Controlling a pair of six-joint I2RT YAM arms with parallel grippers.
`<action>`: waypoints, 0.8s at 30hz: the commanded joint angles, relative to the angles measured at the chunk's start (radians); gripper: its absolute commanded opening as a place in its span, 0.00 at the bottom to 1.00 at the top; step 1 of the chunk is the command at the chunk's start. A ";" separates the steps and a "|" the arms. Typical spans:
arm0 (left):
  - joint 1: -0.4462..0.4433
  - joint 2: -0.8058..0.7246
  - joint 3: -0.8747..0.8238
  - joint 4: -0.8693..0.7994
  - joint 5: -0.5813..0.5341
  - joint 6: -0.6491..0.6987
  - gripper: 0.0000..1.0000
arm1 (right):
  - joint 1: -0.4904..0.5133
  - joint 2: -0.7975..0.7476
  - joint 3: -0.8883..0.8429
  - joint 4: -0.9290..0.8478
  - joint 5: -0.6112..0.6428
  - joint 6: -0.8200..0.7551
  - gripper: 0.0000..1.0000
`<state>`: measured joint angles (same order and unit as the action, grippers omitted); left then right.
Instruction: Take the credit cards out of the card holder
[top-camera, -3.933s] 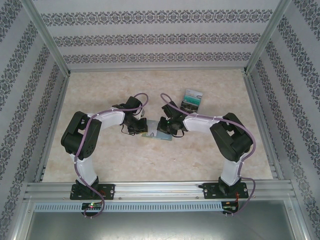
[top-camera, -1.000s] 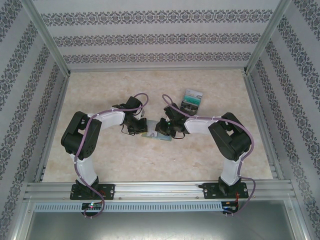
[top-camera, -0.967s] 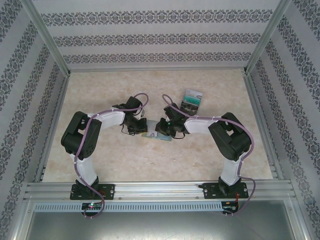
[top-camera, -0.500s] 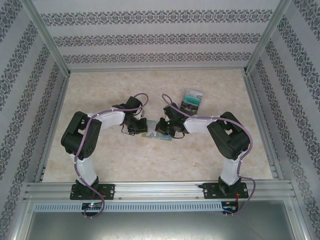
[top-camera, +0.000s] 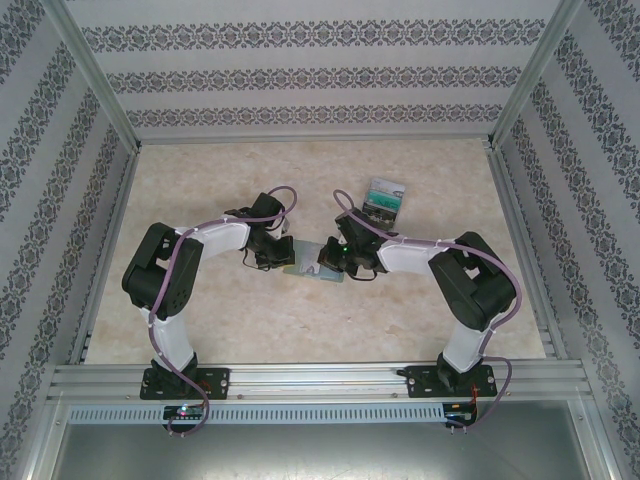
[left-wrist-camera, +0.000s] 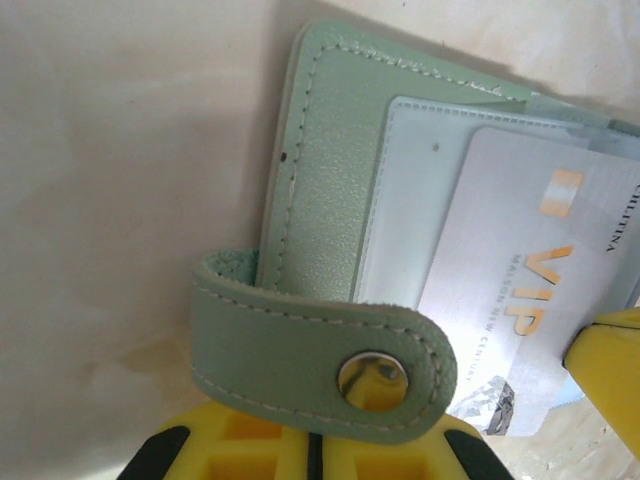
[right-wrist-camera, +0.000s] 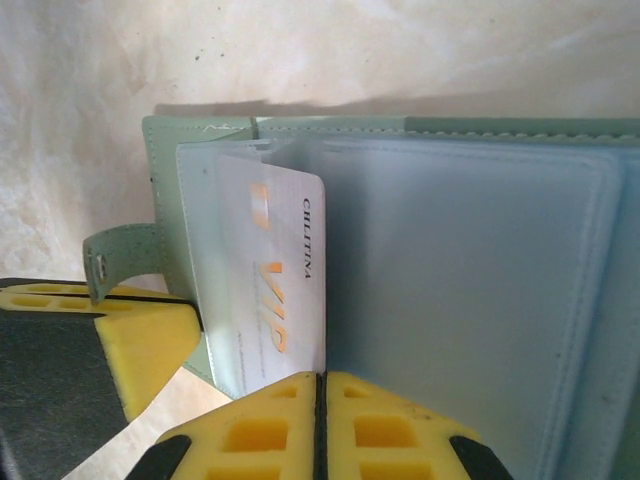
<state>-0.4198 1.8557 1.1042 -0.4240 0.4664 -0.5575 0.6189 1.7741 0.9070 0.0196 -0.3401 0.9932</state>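
The pale green card holder lies open on the table between both arms. A silver VIP credit card sticks partly out of its clear sleeve. My right gripper is shut on that card's edge. My left gripper is shut at the holder's left side, and the snap strap lies flat across its fingertips. I cannot tell if the strap is pinched. More credit cards, with teal and dark print, lie stacked on the table behind the right gripper.
Patterned walls and metal posts close in the table on three sides. The aluminium rail with both arm bases runs along the near edge. The right arm's elbow hangs over the right half of the table.
My right gripper has closed onto the silver card. The right arm's elbow has swung outward to the right. The left arm and the holder have stayed put.
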 joint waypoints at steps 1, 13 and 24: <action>-0.006 0.018 -0.004 -0.049 -0.049 -0.002 0.00 | -0.005 0.010 -0.013 0.010 0.003 0.001 0.00; -0.006 0.023 -0.005 -0.039 -0.018 0.002 0.00 | 0.008 0.078 0.037 0.062 -0.015 0.001 0.19; -0.008 0.023 0.001 -0.046 -0.024 0.007 0.00 | 0.007 0.080 0.035 0.053 -0.002 0.002 0.00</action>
<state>-0.4198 1.8557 1.1042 -0.4240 0.4702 -0.5571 0.6197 1.8484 0.9451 0.0837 -0.3683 0.9985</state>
